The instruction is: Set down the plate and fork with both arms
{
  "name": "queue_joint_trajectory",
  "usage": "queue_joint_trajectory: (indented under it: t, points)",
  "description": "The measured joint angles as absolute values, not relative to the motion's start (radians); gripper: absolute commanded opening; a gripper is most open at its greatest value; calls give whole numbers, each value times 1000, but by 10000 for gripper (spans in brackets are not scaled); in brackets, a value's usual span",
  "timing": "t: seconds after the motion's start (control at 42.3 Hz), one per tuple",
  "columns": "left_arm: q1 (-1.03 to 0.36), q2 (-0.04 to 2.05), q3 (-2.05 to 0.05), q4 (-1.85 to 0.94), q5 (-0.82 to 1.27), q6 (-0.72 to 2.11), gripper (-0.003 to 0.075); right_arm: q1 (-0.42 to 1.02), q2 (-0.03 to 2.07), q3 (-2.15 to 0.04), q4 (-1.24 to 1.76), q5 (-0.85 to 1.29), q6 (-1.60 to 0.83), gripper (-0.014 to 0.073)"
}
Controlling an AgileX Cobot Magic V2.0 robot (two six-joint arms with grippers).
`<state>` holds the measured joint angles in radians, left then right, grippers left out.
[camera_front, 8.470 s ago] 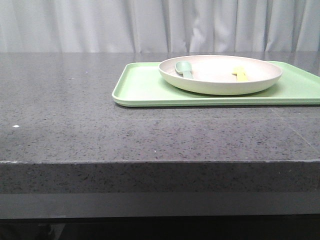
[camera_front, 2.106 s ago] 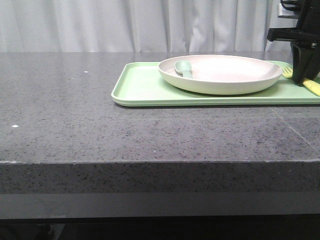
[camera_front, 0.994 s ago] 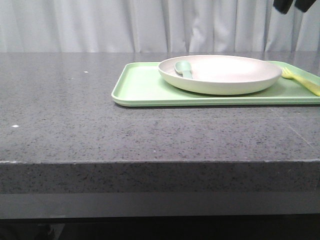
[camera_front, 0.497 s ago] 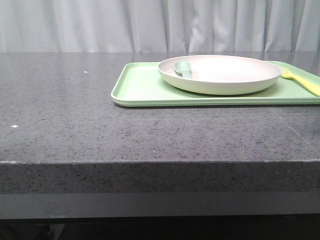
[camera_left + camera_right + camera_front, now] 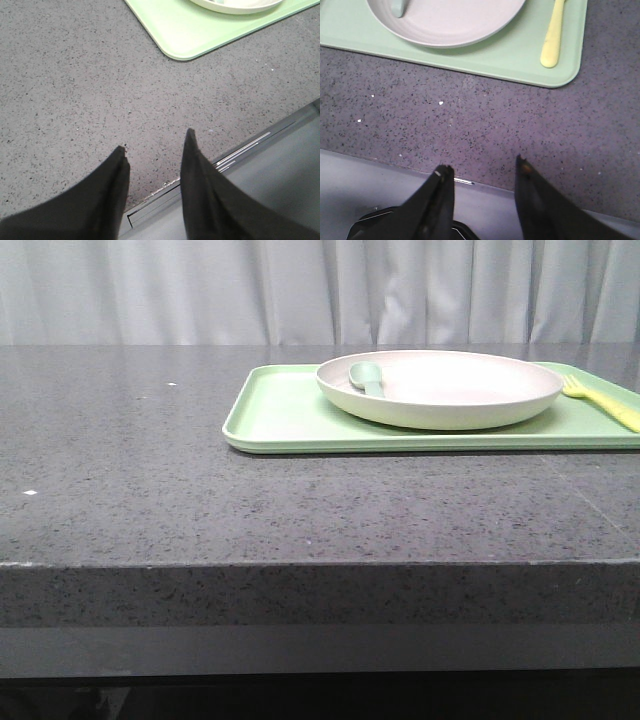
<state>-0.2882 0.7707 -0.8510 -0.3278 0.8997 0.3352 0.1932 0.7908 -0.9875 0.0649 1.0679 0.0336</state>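
Observation:
The off-white plate (image 5: pixel 440 388) rests on the light green tray (image 5: pixel 290 415) at the back right of the table. The pale yellow fork (image 5: pixel 603 402) lies on the tray to the right of the plate, apart from it. In the right wrist view the plate (image 5: pixel 450 22) and the fork (image 5: pixel 553 37) both show on the tray. My right gripper (image 5: pixel 482 167) is open and empty over the table's front edge. My left gripper (image 5: pixel 155 145) is open and empty over the front edge, left of the tray corner (image 5: pixel 175 45). Neither gripper shows in the front view.
A grey-green spoon (image 5: pixel 368 377) lies in the left part of the plate. The dark speckled table (image 5: pixel 150 470) stretches to the left of the tray. A white curtain hangs behind it.
The right gripper set the fork on the tray right of the plate, let go, rose and left the front view. The fork was in the plate at the start.

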Motion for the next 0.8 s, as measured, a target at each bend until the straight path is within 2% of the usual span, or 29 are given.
queue_joint_trajectory:
  t: [0.237,0.804]
  points:
    - [-288,771,-851,-328,900,335,250,193,693,-978,65,1066,34,331]
    - [-288,771,-851,-328,896,335,242,193,685,-978,65,1055,34,323]
